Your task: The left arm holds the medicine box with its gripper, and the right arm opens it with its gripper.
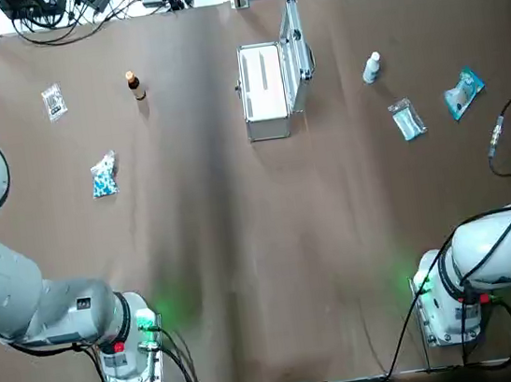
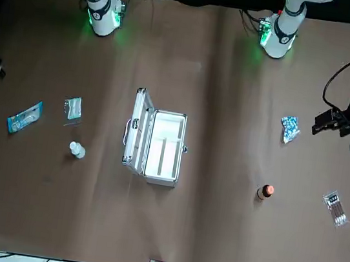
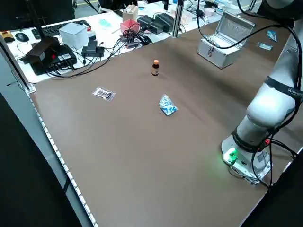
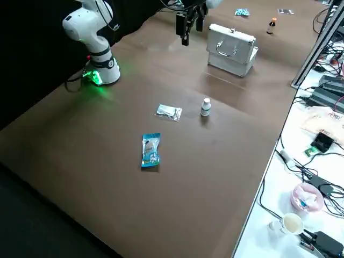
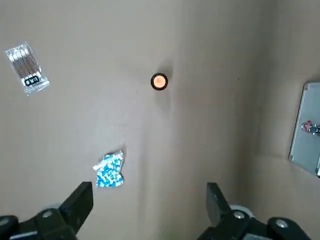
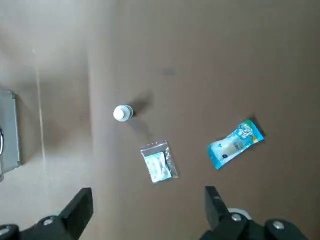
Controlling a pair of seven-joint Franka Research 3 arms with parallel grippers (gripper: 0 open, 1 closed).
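nearest the robot, the left arm's base (image 1: 130, 344) and the right arm's base (image 1: 449, 302) sat at the desk's (image 1: 247, 267) near edge, green lights lit. above the desk both claws hung high and looked straight down. the left claw (image 5: 147, 194) had its fingers spread wide with nothing between them, over the blue-and-white packet (image 5: 109, 170) and the orange-capped bottle (image 5: 159, 81). the right claw (image 6: 147, 196) was just as wide and just as empty, over a clear sachet (image 6: 158, 162), a blue pouch (image 6: 235, 143) and a small white bottle (image 6: 122, 113). neither claw touched anything (a second sachet (image 1: 54, 102) lay alone toward the far left corner). farthest off, in the middle of the desk's far side, the medicine box (image 1: 263, 91) sat with its lid (image 1: 292, 40) standing upright on the robot's right side of it, the pale interior showing. judging by that, the opening step looked done: no hold, no pull in progress. the next move seemed to call for little beyond keeping both arms clear of the raised lid, which a careless sweep could knock shut
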